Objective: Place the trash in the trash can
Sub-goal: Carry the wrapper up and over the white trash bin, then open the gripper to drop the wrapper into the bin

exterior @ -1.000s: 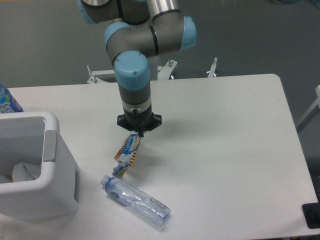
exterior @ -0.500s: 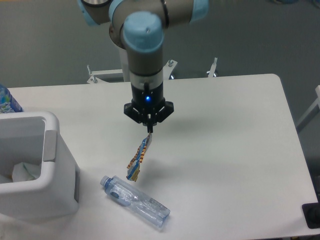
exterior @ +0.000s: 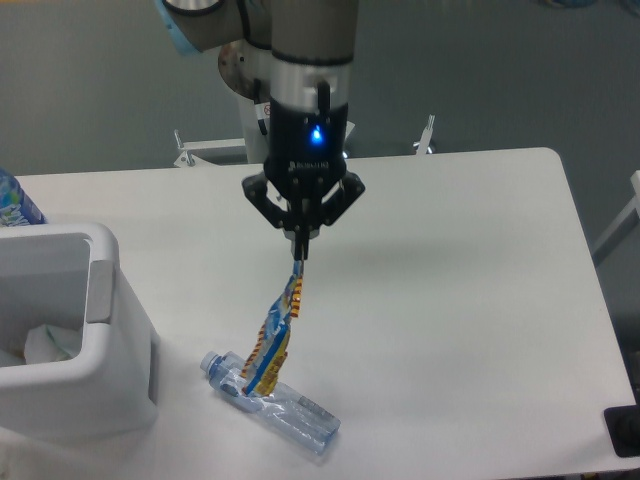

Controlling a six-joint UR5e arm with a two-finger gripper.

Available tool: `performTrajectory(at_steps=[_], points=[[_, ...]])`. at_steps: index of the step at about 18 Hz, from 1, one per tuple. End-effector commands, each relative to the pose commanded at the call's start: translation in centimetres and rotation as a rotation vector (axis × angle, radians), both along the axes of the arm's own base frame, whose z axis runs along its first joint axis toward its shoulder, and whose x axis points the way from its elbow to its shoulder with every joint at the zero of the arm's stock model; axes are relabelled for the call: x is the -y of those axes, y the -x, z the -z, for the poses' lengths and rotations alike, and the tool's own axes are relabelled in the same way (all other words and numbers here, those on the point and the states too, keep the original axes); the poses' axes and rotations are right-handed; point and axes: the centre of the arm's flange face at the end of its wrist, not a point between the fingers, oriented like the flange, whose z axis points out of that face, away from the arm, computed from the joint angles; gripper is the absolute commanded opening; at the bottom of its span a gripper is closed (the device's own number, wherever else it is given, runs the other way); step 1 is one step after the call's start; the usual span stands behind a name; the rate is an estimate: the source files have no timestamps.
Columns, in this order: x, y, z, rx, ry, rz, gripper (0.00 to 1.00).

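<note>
My gripper (exterior: 302,252) is shut on the top end of the blue foil snack wrapper (exterior: 272,336), which hangs down from it above the table, its lower end over the bottle. The crushed clear plastic bottle (exterior: 285,412) with a pale cap lies on the table near the front edge, below the wrapper's lower end. The white trash can (exterior: 95,330) with a grey side panel stands at the left, some crumpled white material inside it. The gripper is to the right of the can and higher than its rim.
An uncrushed bottle with a blue-and-white label (exterior: 15,203) shows at the far left edge behind the can. The white table (exterior: 470,300) stretches to the right. A black object (exterior: 625,430) sits at the front right corner.
The gripper has risen and turned, moving slightly right with the wrapper. The wrapper now hangs higher and longer, its lower end over the bottle. The bottle has not moved.
</note>
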Motion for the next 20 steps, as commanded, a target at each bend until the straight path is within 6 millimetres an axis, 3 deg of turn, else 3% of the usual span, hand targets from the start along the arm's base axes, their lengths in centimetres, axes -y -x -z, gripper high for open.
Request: performTrajectory(at_steps=[3,5,11,14,20], points=[[0.8,-2.9,-3.1,-0.016,-0.085,0.052,0.04],[0.8,-5.2,-4.1,-0.016,-0.112,0.097,0.04],[-2.0,-13.1,-5.3,-0.052,-0.141,0.271,0.04],[-3.3,-16.0,-3.8,-0.092,-0.115,0.398,0.04],[-6.0,-18.6,0.8,-0.048,-0.053,0.490,0.05]])
